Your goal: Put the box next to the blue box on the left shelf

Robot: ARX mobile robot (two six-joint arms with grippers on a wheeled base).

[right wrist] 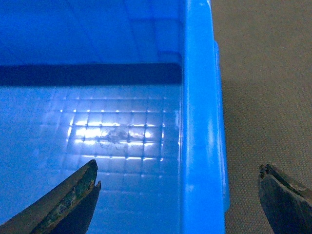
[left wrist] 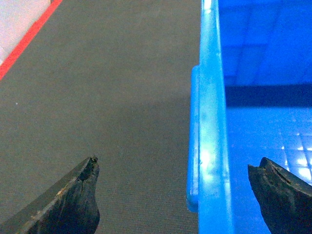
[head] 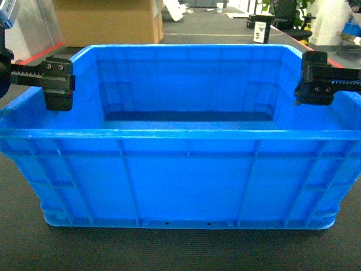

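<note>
From the head camera you see the whole blue crate (head: 186, 158) sitting on dark carpet (head: 169, 248), with your left pincer (head: 58, 90) over its left rim and your right pincer (head: 314, 84) over its right rim. That view does not tell you how wide either pincer stands; the wrist cameras do.

Your left wrist view shows the left pincer (left wrist: 178, 195) spread wide, the crate's rim (left wrist: 210, 122) running between its fingers: one fingertip (left wrist: 83, 190) outside over the carpet (left wrist: 107, 97), the other inside over the crate floor. Neither touches the plastic.

Your right wrist view mirrors this: the right pincer (right wrist: 180, 195) is spread, rim (right wrist: 202, 122) between the fingers, one fingertip (right wrist: 78, 195) over the gridded floor (right wrist: 112, 131), the other outside over the carpet (right wrist: 263, 87). It grips nothing.

Outside each rim you have bare carpet beside the outer finger. A red floor line (left wrist: 24, 44) lies well beyond the left pincer. Behind the crate, past both pincers, stand a cardboard box (head: 107, 22) and office chairs (head: 293, 20). No shelf shows in any view.
</note>
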